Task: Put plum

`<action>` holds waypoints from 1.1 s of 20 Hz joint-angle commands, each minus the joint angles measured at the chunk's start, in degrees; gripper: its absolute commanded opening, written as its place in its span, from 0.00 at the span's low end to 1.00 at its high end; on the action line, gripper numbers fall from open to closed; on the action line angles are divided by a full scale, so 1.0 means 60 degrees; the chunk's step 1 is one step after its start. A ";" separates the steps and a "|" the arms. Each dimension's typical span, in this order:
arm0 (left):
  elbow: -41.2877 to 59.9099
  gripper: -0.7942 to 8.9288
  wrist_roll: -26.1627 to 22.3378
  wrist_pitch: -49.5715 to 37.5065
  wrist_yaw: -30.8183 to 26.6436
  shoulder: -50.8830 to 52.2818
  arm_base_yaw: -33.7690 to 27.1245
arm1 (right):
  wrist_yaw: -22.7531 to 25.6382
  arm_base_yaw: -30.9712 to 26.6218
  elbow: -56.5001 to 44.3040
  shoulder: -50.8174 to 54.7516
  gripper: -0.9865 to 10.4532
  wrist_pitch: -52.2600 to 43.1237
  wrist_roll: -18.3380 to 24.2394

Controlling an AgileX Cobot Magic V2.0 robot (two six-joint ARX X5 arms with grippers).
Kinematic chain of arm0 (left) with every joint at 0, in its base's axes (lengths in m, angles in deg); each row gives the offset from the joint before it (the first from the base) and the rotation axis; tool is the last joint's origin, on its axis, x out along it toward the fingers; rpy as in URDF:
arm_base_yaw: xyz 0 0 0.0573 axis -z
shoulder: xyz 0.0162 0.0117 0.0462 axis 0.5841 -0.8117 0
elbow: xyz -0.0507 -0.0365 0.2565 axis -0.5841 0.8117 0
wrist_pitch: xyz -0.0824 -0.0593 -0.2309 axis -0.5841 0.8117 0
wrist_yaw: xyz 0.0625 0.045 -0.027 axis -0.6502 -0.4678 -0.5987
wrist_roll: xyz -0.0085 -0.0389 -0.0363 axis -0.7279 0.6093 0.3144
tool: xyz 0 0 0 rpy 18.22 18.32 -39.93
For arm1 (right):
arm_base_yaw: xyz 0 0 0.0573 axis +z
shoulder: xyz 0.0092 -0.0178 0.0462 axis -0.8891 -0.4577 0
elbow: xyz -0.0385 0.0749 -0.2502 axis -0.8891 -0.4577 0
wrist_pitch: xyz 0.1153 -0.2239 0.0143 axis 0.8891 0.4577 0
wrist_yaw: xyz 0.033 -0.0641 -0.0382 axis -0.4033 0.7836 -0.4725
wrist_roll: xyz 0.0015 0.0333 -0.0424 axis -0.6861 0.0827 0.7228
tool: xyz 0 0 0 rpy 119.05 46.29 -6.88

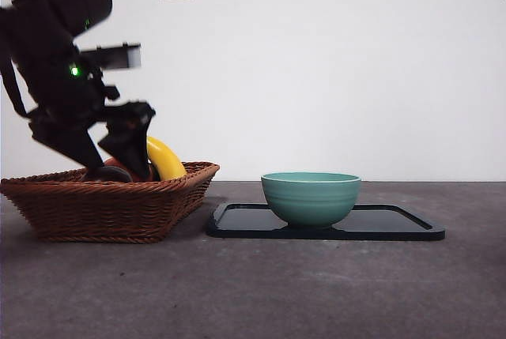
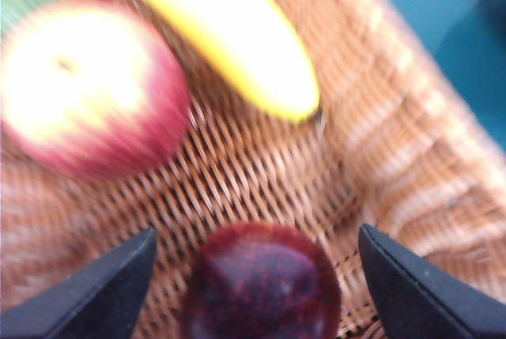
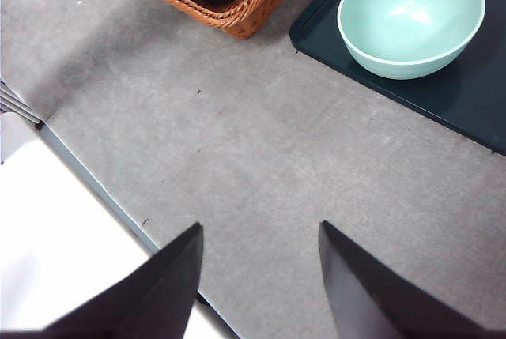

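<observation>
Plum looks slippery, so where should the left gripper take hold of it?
Across its widest middle, coming from above. The plum is round and glossy, lying on the basket floor between the open left gripper jaws, apart from the banana and peach.

Low level front view; wrist views above, sharing the wicker basket (image 1: 111,205).

Dark glossy plum (image 2: 261,284) in wicker basket (image 2: 395,165)

left hand (image 2: 254,276) open | plum (image 2: 261,284) between jaws | basket (image 2: 261,173)
</observation>
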 commanded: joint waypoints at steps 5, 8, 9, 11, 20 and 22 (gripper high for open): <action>-0.0131 0.50 0.0463 0.0259 0.0109 0.1661 0.0102 | 0.0004 0.0051 0.0029 -0.0022 0.29 -0.0244 -0.0033; -0.0131 0.50 0.0470 0.0885 0.0878 0.2769 0.0102 | 0.0004 0.0051 0.0029 -0.0025 0.29 -0.0375 -0.0029; -0.0131 0.50 0.0474 0.1129 0.1173 0.3104 0.0098 | 0.0004 0.0051 0.0029 -0.0040 0.29 -0.0386 -0.0029; -0.0131 0.50 0.0568 0.1778 0.1876 0.3825 0.0102 | 0.0011 0.0051 0.0029 -0.0040 0.29 -0.0390 -0.0029; -0.0131 0.50 0.0630 0.5271 0.5045 0.6138 0.0098 | 0.0015 0.0051 0.0029 -0.0040 0.29 -0.0386 -0.0033; -0.0131 0.50 0.0597 0.5788 0.5111 0.6364 0.0098 | 0.0011 0.0051 0.0029 -0.0040 0.29 -0.0386 -0.0033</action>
